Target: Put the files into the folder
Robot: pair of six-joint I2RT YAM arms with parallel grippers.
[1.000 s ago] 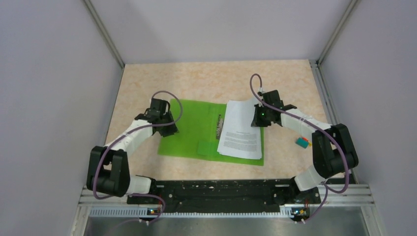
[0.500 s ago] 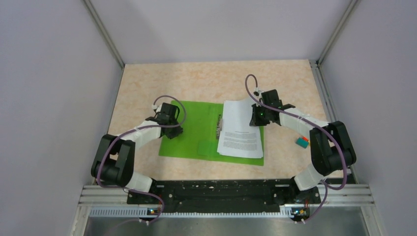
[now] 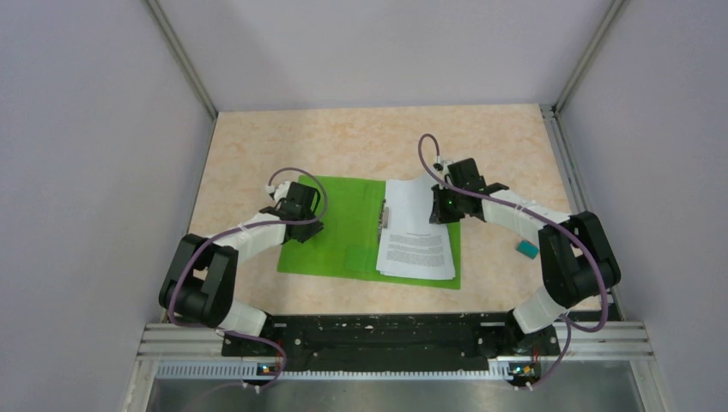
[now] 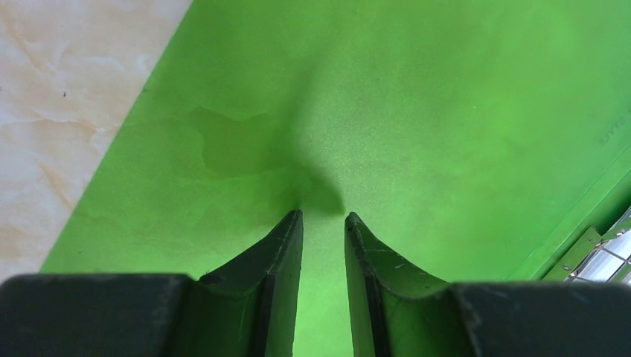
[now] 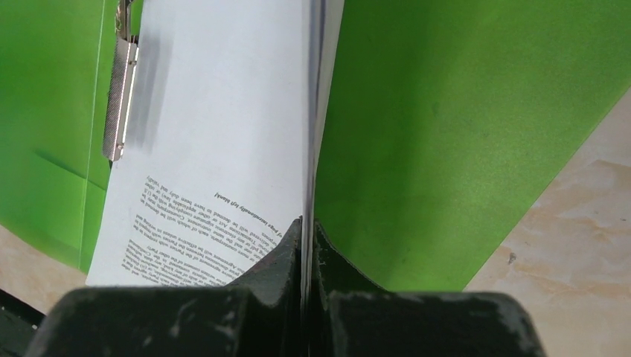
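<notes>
Currently the green folder lies open and flat in the middle of the table, its metal clip running along the centre fold. White files with blocks of black print rest on the folder's right half, just right of the clip. The right gripper reaches in from the right at the far part of the sheets. In its wrist view the jaws are pinched tight on the paper edge, which stands lifted edge-on between them while the rest of the sheets lie on the green cover. The left gripper is over the folder's left half, near the middle of its left edge. Its jaws stand a narrow gap apart with nothing between them, tips pointing at the bare green surface with a shadow right at them; whether they touch it I cannot tell. A small teal object sits on the table to the right of the folder, beside the right arm
</notes>
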